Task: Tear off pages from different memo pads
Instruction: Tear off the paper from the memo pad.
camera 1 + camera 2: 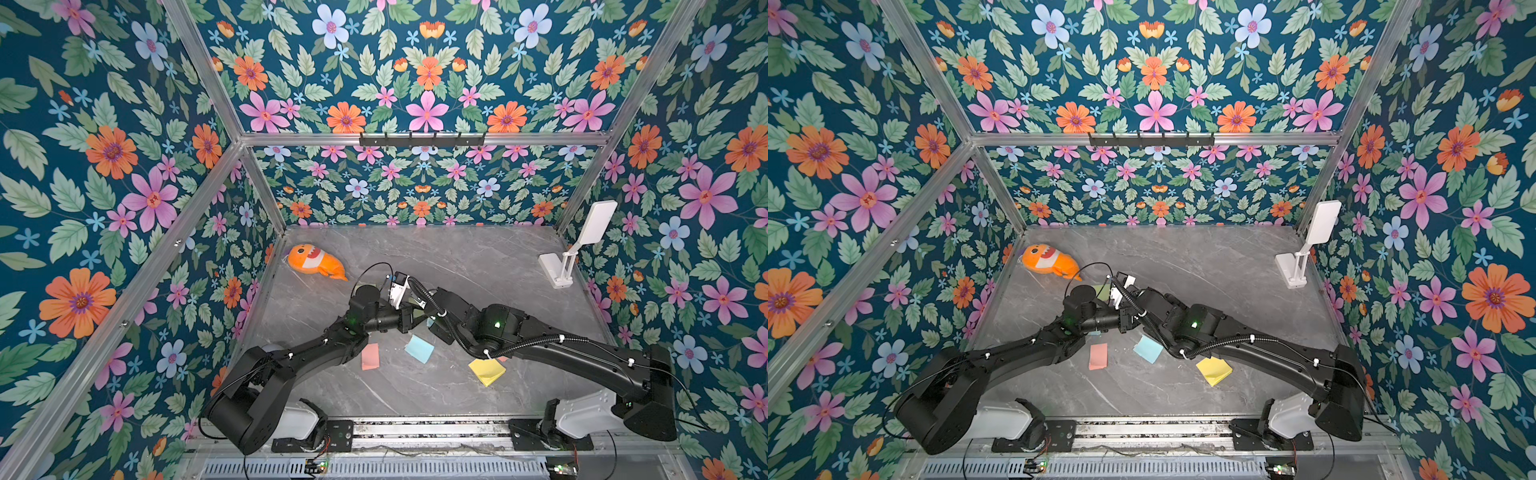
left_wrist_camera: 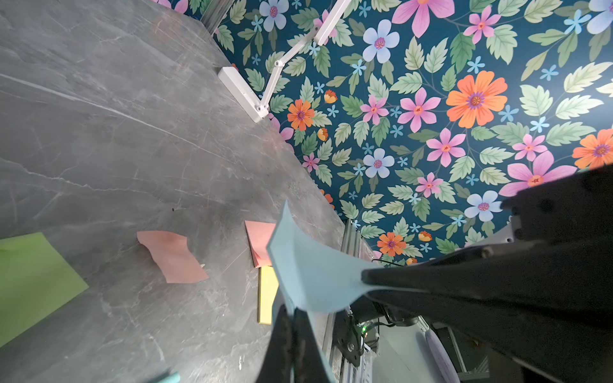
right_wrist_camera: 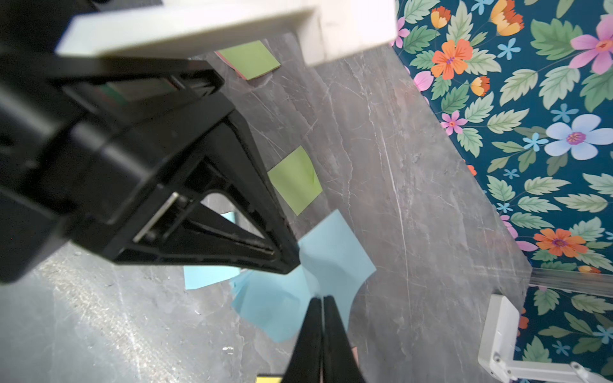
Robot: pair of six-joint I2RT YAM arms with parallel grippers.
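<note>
My left gripper (image 2: 292, 313) and right gripper (image 3: 321, 300) meet above the table's middle, both shut on blue paper held in the air. The right one pinches the blue memo pad (image 3: 272, 308), whose sheets fan out. The left one pinches a curled blue page (image 2: 315, 265) of that pad. On the table lie a loose blue page (image 1: 419, 349), a curled pink page (image 2: 172, 262) and a green page (image 3: 295, 180). A pink memo pad (image 1: 370, 356), a yellow memo pad (image 1: 487, 371) and a green memo pad (image 3: 250, 59) lie flat there too.
An orange plush fish (image 1: 316, 262) lies at the back left of the grey marble table (image 1: 457, 257). A white folding stand (image 1: 569, 257) stands at the back right by the wall. Flowered walls close in three sides, and a metal rail (image 1: 428, 430) runs along the front.
</note>
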